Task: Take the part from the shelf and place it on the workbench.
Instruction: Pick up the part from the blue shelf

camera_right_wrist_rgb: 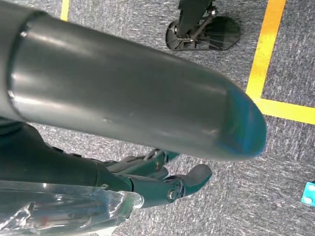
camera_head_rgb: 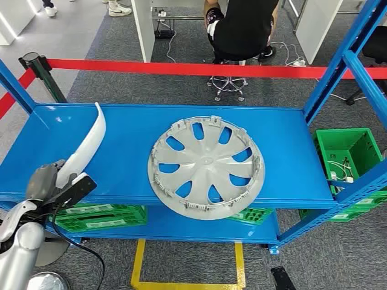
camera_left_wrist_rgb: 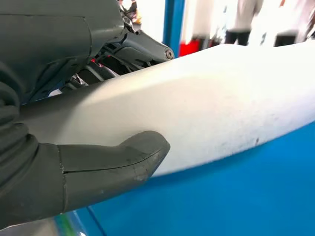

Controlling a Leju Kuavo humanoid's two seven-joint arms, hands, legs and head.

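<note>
- Head view: the blue shelf (camera_head_rgb: 114,163) runs wide from left to right, its near edge just beyond the left hand (camera_head_rgb: 50,184); blue uprights stand at the far left and at the right, and a red barrier tape (camera_head_rgb: 182,68) crosses behind the far edge.
- Open blue surface lies between the hand and the grey wheel cover (camera_head_rgb: 206,166), which lies flat mid-shelf and overhangs the near edge.
- Green crates (camera_head_rgb: 349,154) sit at the right end and on the lower level.
- The part (camera_head_rgb: 89,142) is a long, curved white piece, smooth, with faint specks in the left wrist view.
- It rises from the left hand toward the far side, over the shelf's left portion.
- The left hand grips the part's near end, thumb (camera_left_wrist_rgb: 122,162) under it and fingers (camera_left_wrist_rgb: 144,46) over it.
- Right wrist view: the right hand (camera_right_wrist_rgb: 163,182) hangs above grey carpet and yellow floor lines, fingers apart around nothing.
</note>
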